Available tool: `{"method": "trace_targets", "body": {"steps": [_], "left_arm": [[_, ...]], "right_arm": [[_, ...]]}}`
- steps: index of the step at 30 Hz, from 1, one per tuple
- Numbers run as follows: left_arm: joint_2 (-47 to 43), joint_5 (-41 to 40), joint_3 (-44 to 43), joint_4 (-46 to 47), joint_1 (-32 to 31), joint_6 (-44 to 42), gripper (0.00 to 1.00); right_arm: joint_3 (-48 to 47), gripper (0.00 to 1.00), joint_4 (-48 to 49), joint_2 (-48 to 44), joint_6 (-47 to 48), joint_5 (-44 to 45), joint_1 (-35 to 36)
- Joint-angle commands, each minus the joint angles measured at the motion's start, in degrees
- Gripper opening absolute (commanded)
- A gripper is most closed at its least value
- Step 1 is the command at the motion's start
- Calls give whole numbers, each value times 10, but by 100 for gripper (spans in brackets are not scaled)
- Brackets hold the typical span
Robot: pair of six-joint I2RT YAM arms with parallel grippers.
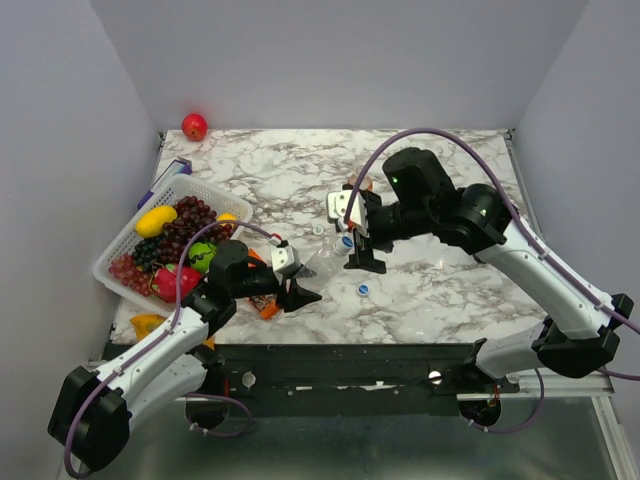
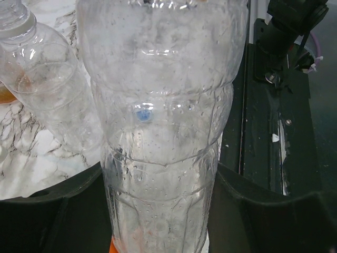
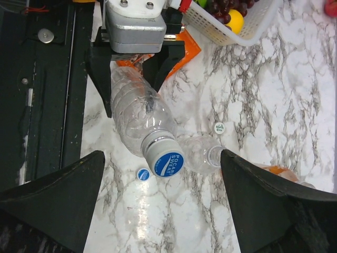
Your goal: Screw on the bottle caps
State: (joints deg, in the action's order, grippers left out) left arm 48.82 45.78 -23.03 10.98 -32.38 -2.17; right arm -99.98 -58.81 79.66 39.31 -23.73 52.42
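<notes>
Near centre: left gripper (image 3: 134, 84) clamps the clear bottle (image 3: 138, 118); right gripper (image 1: 358, 247), jaws apart, should close squarely on the blue cap (image 3: 167, 162), then twist.

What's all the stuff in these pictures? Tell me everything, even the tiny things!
clear bottles: two, see-through; one gripped, one lying open beside it.
orange bottle: one, orange; partly hidden beyond them.
blue caps: two, blue; one on the gripped bottle, one loose on the table.
white cap: one, white; loose on the table.
basket: one, white; left side, full of fruit.
red fruit: one, red; far left corner.
orange packet: one, orange; under the gripped bottle.
left gripper: one, black; shut on the clear bottle.
right gripper: one, black; open over the blue cap.
</notes>
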Motion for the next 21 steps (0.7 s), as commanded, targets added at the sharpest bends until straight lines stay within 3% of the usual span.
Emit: {"method": "trace_targets", "body": {"steps": [1,21], "left_arm": [[0,9,-20,16,-3,5,0],[-8,-20,-1,86,15,76,0]], "right_arm": [[11,98,-8,-5,19,-30,0],[37,98,-41,4,46,-25,0]]}}
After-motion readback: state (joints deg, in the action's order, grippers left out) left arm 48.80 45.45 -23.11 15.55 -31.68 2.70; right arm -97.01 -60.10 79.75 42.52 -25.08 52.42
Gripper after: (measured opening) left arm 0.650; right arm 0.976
